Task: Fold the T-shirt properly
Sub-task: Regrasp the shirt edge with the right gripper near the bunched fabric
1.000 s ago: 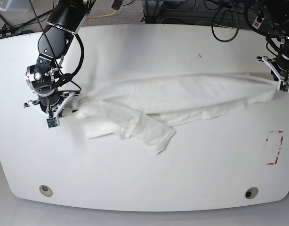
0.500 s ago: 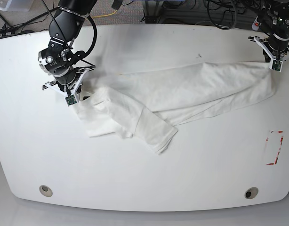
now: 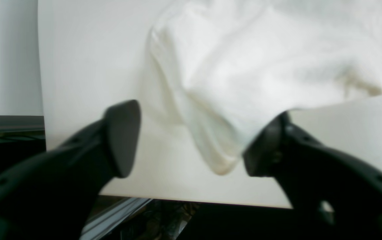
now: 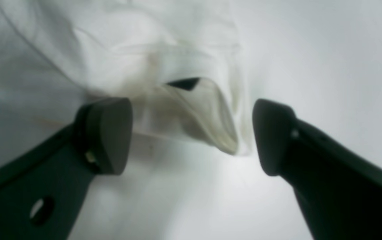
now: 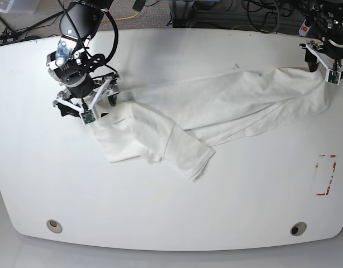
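Both end effectors, left (image 3: pixel 187 140) and right (image 4: pixel 191 133), gape empty; the bunched T-shirt (image 5: pixel 216 114) may snag and crumple further on closing.

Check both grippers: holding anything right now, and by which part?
Nothing is clamped. Left gripper is open, a T-shirt corner hanging between its fingers. Right gripper is open too, straddling a bunched edge of the shirt.

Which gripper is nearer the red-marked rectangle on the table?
Left. The left gripper is at the shirt's end, up-table from the red-marked rectangle on the same side. The right gripper is across the table, at the T-shirt's other end.
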Robot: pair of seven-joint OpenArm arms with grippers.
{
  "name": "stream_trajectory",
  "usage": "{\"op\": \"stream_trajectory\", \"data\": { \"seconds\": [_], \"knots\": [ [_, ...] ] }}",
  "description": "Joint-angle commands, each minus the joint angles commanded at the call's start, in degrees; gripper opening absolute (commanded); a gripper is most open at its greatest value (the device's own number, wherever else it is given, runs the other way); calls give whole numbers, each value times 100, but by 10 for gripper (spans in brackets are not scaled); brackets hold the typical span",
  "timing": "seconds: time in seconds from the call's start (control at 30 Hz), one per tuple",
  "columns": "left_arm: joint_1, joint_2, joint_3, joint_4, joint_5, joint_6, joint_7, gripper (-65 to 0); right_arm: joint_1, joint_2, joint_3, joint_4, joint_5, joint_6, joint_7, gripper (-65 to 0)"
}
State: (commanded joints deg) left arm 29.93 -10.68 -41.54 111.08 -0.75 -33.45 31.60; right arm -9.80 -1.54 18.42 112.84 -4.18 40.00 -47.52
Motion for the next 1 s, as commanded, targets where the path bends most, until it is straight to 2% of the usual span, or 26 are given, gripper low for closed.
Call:
{"op": "stream_trajectory", "data": {
  "seconds": [0.23, 0.33, 0.4, 0.53, 0.67, 0.83, 1.0],
  "knots": [
    [-53, -149, 9, 0, -18, 0, -18, -222, 44, 0, -993, -105, -26, 0, 9, -206],
    [-211, -158, -35, -9, -9, 0, -9, -222, 123, 0, -1292, -281, -413, 0, 62, -220],
    [-229, -167, -132, -53, -9, 0, -9, -222, 141, 0, -1538, -519, -765, 0, 255, -220],
    [-255, -255, -149, -185, -9, 0, -18, -222, 132, -35, -1697, -967, -1415, 0, 1029, -220],
    [-255, -316, -149, -378, -18, 0, -35, -222, 132, -44, -1670, -1354, -1670, -286, 1521, -220],
    [-352, -316, -149, -545, -18, 0, -35, -222, 132, -9, -1662, -1547, -1688, -831, 1943, -220],
    [-413, -316, -141, -554, -18, 0, -35, -222, 246, 62, -1653, -1547, -1697, -1121, 2004, -220]
  ]
}}
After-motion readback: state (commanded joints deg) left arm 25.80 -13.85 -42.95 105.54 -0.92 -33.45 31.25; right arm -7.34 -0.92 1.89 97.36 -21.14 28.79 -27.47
